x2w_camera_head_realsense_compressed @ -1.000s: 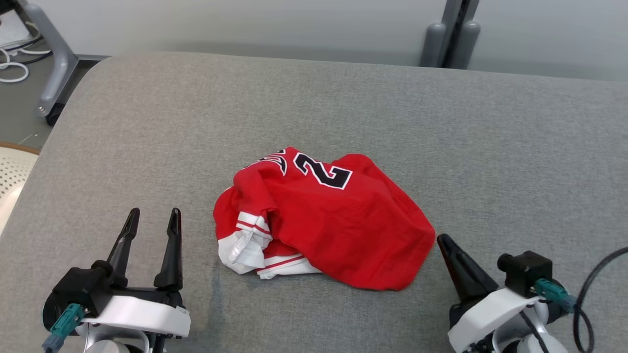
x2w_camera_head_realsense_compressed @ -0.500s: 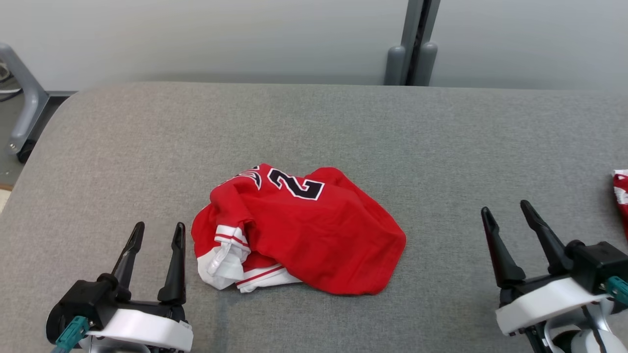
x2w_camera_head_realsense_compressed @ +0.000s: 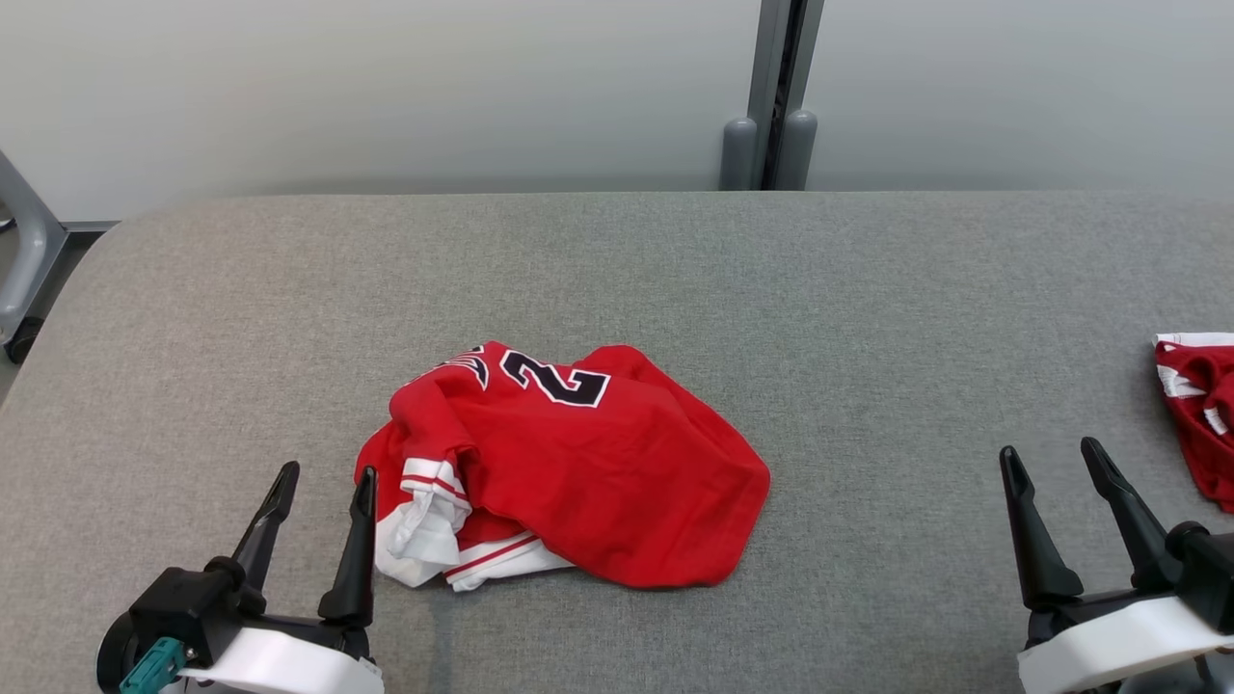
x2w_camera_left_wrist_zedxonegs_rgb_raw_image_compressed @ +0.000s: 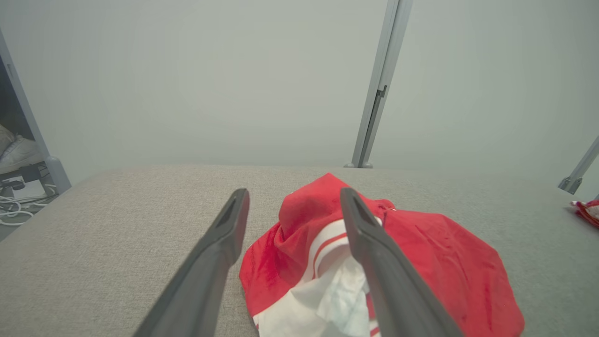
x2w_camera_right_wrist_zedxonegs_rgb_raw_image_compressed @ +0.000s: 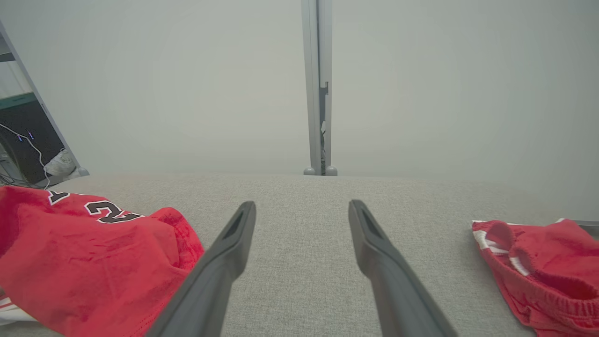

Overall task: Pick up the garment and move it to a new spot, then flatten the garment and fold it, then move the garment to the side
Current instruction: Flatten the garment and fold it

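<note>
Red fabric with white striped trim lies crumpled a little left of centre on the grey cloth-covered table (x2w_camera_head_realsense_compressed: 675,260). This garment (x2w_camera_head_realsense_compressed: 588,463) shows a black 2 outlined in white on its far side, and its white hem bunches at the near left edge. The left claw (x2w_camera_head_realsense_compressed: 328,472) hovers at that edge, its 2 dark fingers spread apart and holding nothing. In the left wrist view the white trim sits between and beyond them, and I cannot tell whether a finger touches the cloth. The right claw (x2w_camera_head_realsense_compressed: 1049,449) is well off to the garment's right, likewise parted and empty, over bare table. A second red cloth (x2w_camera_head_realsense_compressed: 1195,414) lies near the table's right edge, just beyond that claw.
</note>
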Available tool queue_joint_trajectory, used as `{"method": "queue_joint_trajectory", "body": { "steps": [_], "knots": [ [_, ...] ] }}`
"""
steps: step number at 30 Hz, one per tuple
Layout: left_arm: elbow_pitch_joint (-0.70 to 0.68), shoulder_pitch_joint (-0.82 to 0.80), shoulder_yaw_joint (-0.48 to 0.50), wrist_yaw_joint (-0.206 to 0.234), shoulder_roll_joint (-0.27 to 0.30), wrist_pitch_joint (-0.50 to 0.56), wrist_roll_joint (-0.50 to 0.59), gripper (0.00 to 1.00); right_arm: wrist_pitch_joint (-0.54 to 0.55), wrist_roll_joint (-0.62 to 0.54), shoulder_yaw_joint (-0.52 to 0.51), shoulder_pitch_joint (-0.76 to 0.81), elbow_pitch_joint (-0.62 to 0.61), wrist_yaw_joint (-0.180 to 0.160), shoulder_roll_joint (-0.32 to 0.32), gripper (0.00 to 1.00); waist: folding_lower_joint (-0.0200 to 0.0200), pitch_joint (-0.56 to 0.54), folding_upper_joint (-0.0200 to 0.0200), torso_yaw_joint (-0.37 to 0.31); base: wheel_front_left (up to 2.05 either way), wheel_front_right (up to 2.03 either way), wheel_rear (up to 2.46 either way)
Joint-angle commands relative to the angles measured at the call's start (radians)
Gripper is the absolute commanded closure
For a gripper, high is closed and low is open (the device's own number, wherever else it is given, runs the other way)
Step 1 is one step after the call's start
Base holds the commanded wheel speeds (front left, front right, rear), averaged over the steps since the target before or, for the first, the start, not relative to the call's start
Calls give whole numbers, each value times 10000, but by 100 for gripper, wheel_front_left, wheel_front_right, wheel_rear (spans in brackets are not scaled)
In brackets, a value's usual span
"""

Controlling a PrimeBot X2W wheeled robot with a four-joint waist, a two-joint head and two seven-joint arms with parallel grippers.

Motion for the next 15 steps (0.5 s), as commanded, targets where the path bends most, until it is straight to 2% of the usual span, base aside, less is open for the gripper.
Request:
{"method": "queue_joint_trajectory", "body": {
  "steps": [1, 15],
  "knots": [
    [-62, 127, 0, 16, 48, 11, -41, 0, 64, -37, -78, 84, -82, -2, -18, 0, 0, 5, -1, -10, 0, 0, 0],
    [-102, -93, -36, 82, 98, -18, -47, 0, 221, -208, -72, 90, -240, -2, 83, 0, 0, 137, -1, 47, 0, 0, 0]
  ]
}}
